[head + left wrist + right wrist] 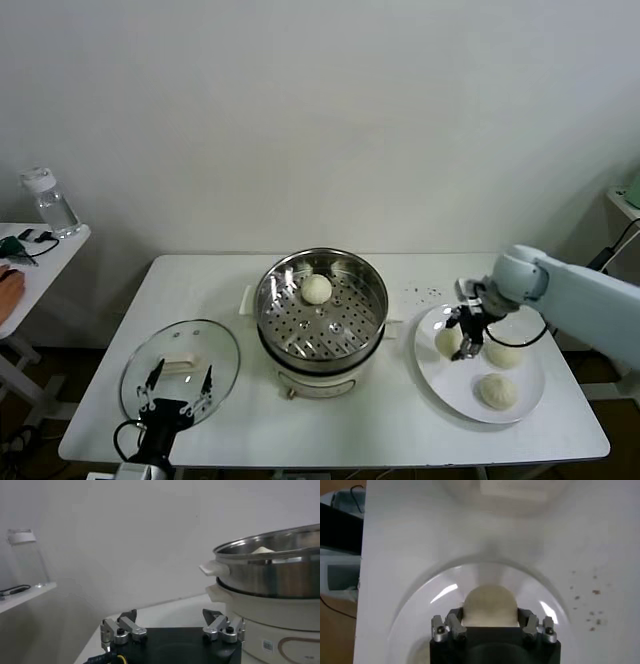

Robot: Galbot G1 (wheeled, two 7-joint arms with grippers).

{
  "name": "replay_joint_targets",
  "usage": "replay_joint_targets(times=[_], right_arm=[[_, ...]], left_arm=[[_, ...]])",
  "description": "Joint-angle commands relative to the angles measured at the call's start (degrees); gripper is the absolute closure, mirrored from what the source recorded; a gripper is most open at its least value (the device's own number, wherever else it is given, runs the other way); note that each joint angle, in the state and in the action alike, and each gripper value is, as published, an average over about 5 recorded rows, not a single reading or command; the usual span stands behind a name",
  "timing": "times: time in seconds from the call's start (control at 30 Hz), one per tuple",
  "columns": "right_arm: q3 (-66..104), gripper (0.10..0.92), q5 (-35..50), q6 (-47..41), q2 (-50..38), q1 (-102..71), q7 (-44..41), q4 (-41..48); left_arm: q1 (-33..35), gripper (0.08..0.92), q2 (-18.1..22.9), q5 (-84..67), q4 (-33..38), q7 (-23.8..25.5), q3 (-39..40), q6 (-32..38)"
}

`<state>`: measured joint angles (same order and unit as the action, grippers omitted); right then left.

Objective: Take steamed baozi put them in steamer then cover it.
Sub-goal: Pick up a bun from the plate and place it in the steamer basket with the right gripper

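Head view: one baozi (316,288) sits in the steamer (322,300); the right pincer (464,340) squeezes another on the plate (435,375) beside the steamer.

Left wrist view: the left pincer (172,630) waits open by the steamer.

Right wrist view: the bun fills the closed jaws — I'd lift straight up, gently.

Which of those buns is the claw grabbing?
The right claw is shut on the plate's bun nearest the steamer. Two others lie free; a fourth sits in the steamer.

Baozi (489,605) underside (behind right hand (490,621))
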<state>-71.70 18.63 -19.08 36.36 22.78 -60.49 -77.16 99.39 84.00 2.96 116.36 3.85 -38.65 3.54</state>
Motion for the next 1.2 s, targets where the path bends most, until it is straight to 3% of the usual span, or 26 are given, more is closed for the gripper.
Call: replay_joint_targets(times=[0.03, 0.37, 0.7, 1.2], right_arm=[[-21.9, 0.330, 16.7, 1.6, 5.3, 32.7, -0.9, -0.7], [-18.4, 0.330, 29.9, -4.0, 20.7, 33.6, 2.2, 0.0], [-13.7, 0.330, 31.1, -8.0, 36.8, 24.4, 6.1, 6.5], [-13.6, 0.330, 28.5, -9.7, 45.7, 12.8, 9.3, 10.7]], left_arm=[[-0.1, 0.177, -0.1, 0.2, 0.3, 0.1, 0.8, -0.1], [0.1, 0.177, -0.2, 0.4, 1.2, 0.1, 2.0, -0.1], [1.7, 0.177, -1.1, -0.5, 1.7, -0.1, 1.5, 0.8], [2.0, 0.177, -1.5, -0.8, 1.4, -0.3, 1.4, 1.2]])
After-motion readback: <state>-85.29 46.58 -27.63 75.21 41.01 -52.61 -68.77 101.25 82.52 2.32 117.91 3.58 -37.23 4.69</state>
